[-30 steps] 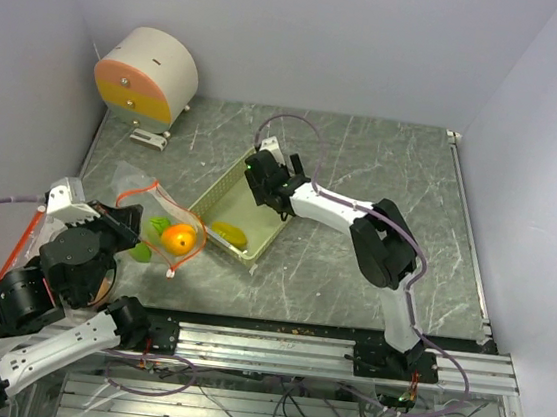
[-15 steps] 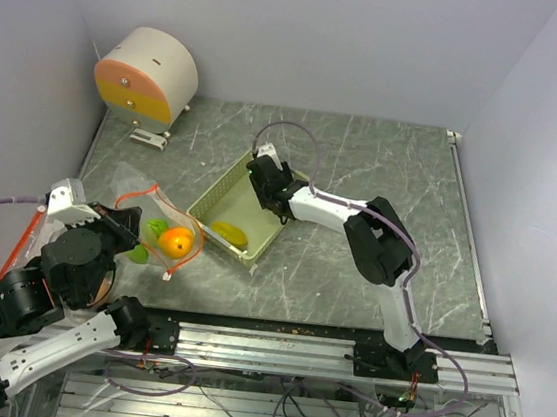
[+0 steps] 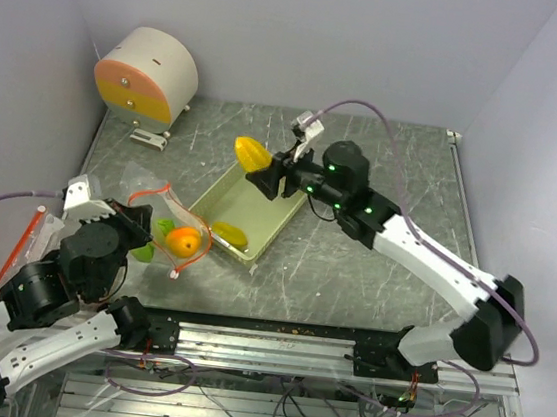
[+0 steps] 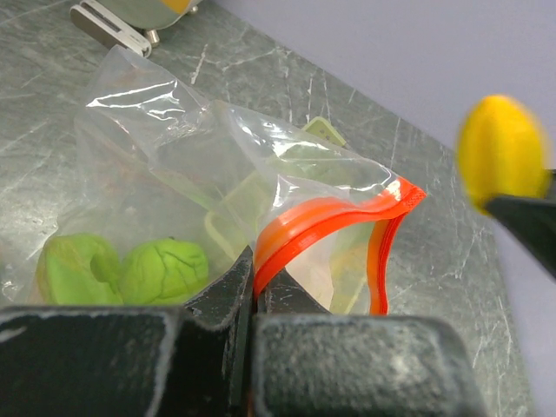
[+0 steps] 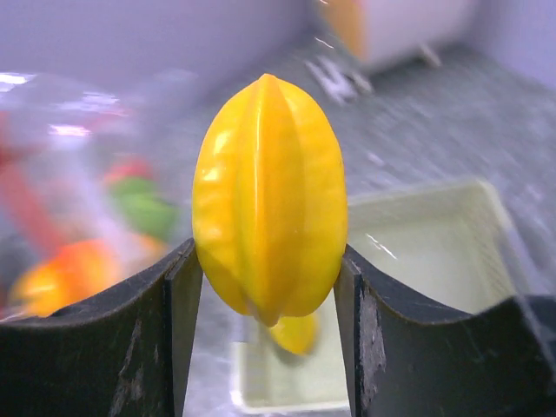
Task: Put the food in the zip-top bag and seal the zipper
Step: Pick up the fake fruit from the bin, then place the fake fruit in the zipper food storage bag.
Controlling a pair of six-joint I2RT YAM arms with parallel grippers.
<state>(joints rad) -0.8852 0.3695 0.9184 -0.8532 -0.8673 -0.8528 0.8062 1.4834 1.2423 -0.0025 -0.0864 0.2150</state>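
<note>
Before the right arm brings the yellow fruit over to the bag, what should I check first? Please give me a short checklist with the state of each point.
1. The right gripper grips the star fruit firmly: ok, a finger presses on each side.
2. The fruit is clear of the tray: ok, it hangs above the far end.
3. The left gripper holds the bag: ok, it is shut on the orange zipper rim.
4. The mouth is wide enough for the fruit: cannot tell; the rim bows open, but its width is unclear.
5. There is room inside: cannot tell; green pieces and an orange fruit already lie there.
6. All food is out of the tray: not ok, one yellow piece remains.
</note>
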